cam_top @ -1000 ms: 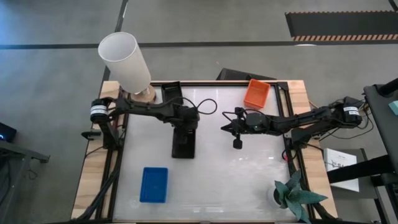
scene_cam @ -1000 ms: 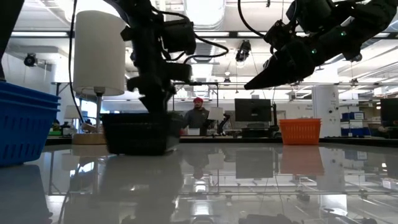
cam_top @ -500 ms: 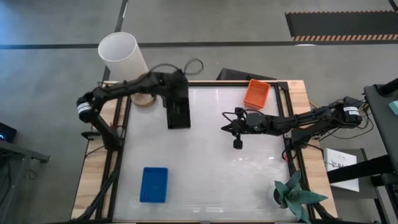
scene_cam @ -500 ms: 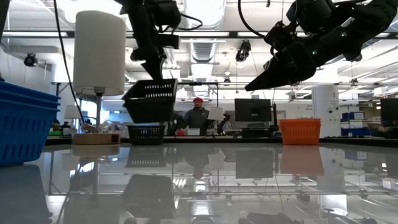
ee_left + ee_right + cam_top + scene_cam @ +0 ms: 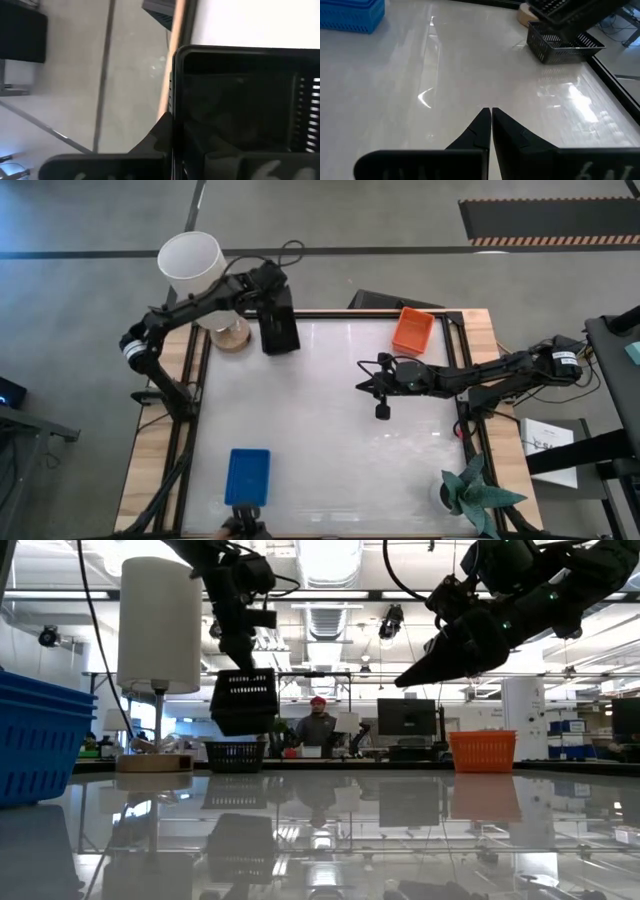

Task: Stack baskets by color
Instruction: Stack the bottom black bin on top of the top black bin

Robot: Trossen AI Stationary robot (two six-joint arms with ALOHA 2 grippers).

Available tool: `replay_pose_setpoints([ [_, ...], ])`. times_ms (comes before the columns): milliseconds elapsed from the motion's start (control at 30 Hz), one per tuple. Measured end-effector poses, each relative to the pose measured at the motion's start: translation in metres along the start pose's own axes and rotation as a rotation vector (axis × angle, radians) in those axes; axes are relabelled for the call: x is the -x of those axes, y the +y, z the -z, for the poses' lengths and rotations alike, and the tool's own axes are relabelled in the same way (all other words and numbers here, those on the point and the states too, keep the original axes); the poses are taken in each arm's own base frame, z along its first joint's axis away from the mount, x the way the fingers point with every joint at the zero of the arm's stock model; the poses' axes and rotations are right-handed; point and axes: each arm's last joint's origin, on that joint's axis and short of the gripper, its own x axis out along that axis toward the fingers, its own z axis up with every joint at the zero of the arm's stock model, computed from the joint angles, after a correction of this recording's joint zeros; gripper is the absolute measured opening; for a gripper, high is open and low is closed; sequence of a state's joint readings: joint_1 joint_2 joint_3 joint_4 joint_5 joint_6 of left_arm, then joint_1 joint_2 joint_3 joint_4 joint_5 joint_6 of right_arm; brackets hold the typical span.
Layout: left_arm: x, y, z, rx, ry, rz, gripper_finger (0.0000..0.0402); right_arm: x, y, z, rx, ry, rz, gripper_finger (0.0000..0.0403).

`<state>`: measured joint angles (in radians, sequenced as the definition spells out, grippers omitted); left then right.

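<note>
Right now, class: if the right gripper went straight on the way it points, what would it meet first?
Probably the bare table. The shut right gripper slants down toward it, with the black basket off to one side of its line.

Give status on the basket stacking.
Not done yet: blue mesh plastic baskets stacked front-left, orange mesh baskets back-right. In hand: left gripper shut on a black mesh basket, held over another black basket at the back. Left: lowering it in. Right gripper waits mid-table, shut.

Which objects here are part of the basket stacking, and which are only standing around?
Part of the job:
- blue mesh plastic basket
- orange mesh plastic basket
- black mesh plastic basket, held up by left gripper
- second black basket, on the table

Standing around:
- tall white lampshade cylinder
- green plant
</note>
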<state>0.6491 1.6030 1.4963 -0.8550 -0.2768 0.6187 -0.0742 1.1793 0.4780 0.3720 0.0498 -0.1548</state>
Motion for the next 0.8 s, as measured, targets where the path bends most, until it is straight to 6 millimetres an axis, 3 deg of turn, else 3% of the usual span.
replay_pose_setpoints([
  [233, -0.009, 0.014, 0.008, 0.019, 0.013, -0.032, 0.0000, 0.000, 0.000, 0.001, 0.002, 0.003, -0.001, 0.0009],
  [800, -0.037, 0.016, 0.022, 0.001, 0.066, 0.034, 0.0000, 0.000, 0.000, 0.001, 0.003, 0.003, -0.006, 0.0009],
])
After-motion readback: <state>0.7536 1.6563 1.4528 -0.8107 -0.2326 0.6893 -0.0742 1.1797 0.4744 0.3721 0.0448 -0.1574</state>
